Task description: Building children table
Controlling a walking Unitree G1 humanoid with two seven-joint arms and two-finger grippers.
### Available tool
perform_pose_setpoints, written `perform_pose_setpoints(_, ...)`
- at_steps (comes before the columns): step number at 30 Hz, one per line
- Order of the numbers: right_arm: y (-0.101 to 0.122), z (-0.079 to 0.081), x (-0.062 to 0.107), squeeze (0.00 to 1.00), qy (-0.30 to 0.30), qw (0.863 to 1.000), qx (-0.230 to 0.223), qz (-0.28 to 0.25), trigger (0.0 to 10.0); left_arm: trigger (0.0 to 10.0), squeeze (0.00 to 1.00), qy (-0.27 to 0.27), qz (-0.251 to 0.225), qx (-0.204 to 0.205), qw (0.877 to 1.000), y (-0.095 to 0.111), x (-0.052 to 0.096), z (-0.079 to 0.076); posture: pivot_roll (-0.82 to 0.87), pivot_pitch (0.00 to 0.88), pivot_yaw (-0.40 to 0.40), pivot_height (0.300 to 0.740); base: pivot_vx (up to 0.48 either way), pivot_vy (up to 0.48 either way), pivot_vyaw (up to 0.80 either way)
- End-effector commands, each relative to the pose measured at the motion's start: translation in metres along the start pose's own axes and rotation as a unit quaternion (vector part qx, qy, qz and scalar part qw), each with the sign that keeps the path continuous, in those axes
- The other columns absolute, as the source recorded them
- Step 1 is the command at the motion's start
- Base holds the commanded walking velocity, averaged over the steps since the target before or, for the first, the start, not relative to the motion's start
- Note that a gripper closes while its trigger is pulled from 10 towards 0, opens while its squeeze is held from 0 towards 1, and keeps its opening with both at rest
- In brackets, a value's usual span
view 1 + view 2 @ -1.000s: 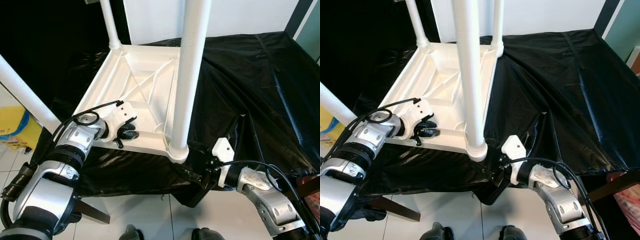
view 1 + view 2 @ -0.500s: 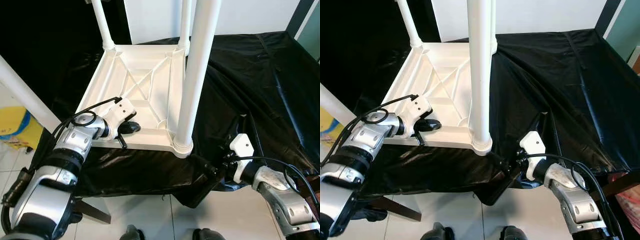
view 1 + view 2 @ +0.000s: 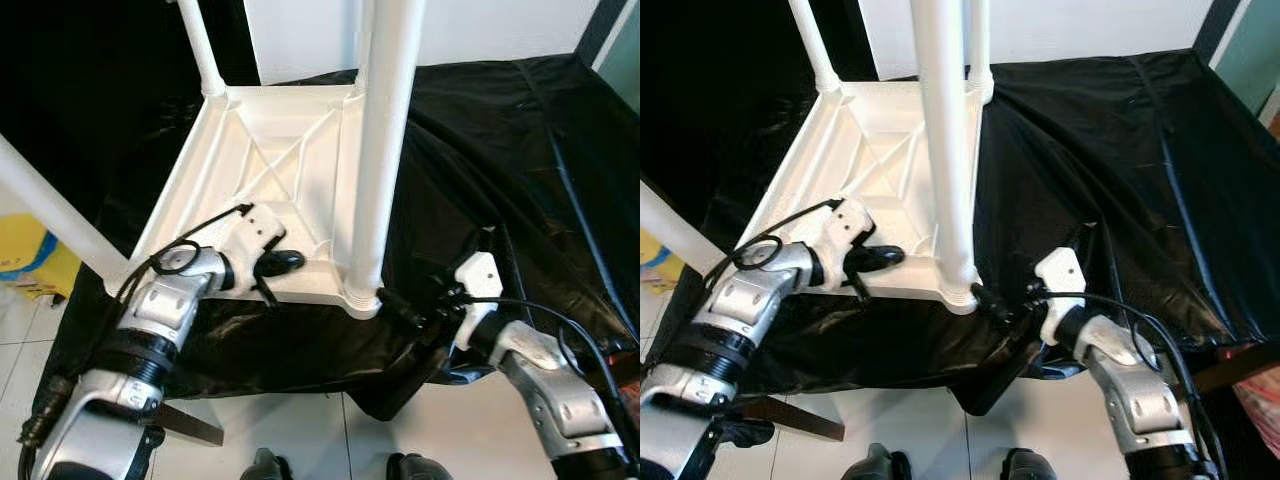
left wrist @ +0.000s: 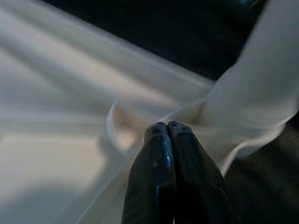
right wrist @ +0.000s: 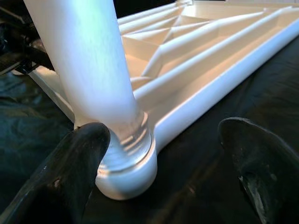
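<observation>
The white plastic children's table point(image 3: 270, 170) lies upside down on a black sheet, its legs pointing up. The near right leg point(image 3: 385, 120) stands in its corner socket point(image 5: 126, 158). My left gripper point(image 3: 290, 262) is shut with nothing in it. Its tips point(image 4: 167, 126) move just above the inside of the table's near rim, just left of that leg. My right gripper point(image 3: 395, 303) is open at the same corner from the right. One finger point(image 5: 79, 158) is against the socket base and the other point(image 5: 261, 158) is out over the black sheet.
The black sheet point(image 3: 500, 150) drapes over the support surface and hangs off its near edge. More white legs rise at the far left point(image 3: 200, 45) and near left point(image 3: 50, 215). A yellow bag point(image 3: 25, 255) lies on the tiled floor point(image 3: 300, 440). A brown support leg point(image 3: 190, 425) stands below.
My right gripper has shifted a little beside the near right corner socket. My left gripper has moved right along the near rim toward that leg.
</observation>
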State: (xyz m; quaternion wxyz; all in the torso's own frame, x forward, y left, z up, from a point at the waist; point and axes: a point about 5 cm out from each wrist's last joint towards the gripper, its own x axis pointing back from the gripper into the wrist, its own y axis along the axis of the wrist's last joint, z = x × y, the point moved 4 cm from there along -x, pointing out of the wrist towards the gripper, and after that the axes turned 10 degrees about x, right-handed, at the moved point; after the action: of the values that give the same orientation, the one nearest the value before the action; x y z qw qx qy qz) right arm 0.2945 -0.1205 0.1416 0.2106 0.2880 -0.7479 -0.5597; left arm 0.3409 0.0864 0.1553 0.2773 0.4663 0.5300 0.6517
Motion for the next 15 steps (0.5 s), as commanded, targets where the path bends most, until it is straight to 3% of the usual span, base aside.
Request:
perform_pose_setpoints(1,0.003,0.004,-0.009,0.00,0.013,1.000,-0.004,-0.008,10.0,10.0,0.00,-0.006,-0.027,0.029,0.999,0.004,0.005,-0.003,-0.08,0.074,0.067,0.740,0.000,0.000,0.00)
perform_pose_setpoints(8,0.009,0.010,-0.017,0.00,0.050,0.999,0.000,-0.020,10.0,10.0,0.00,0.025,-0.063,0.046,0.997,0.012,0.010,-0.003,-0.06,0.066,0.053,0.740,0.000,0.000,0.00)
perform_pose_setpoints(15,0.012,0.014,-0.027,0.00,0.077,0.997,-0.013,-0.027,10.0,10.0,0.00,0.076,-0.089,0.045,0.992,0.019,0.026,0.009,-0.05,0.058,0.046,0.740,0.000,0.000,0.00)
